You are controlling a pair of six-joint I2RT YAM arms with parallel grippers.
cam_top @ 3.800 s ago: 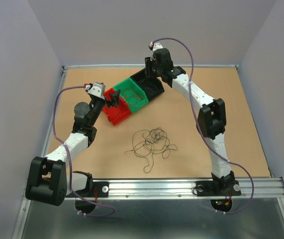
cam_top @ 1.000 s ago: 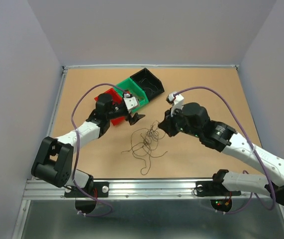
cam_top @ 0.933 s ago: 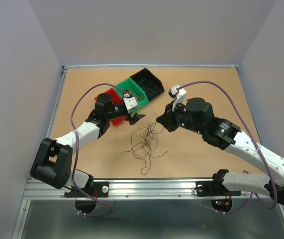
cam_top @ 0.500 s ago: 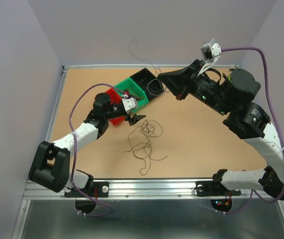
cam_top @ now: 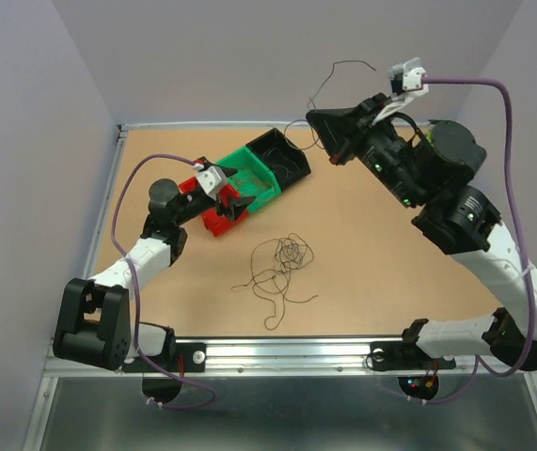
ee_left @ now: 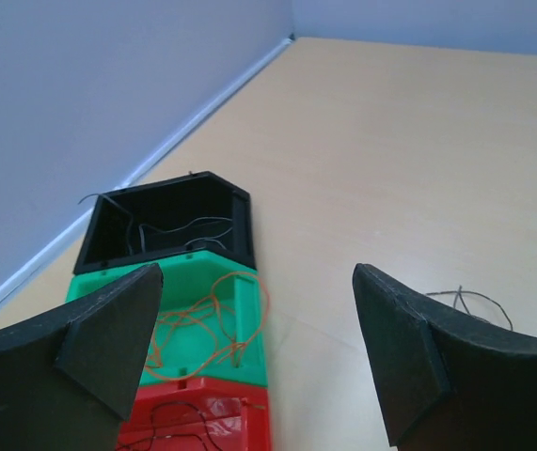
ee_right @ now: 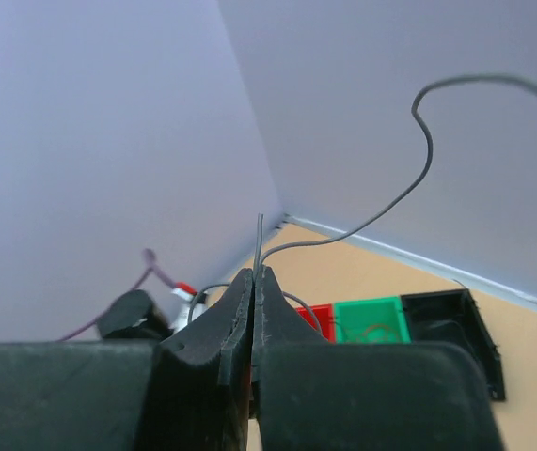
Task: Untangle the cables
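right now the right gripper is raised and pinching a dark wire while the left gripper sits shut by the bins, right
Not quite. The left gripper is open, not shut: the left wrist view shows its fingers wide apart, nothing between them, by the bins. The rest holds: the right gripper is raised, pinching a dark wire.
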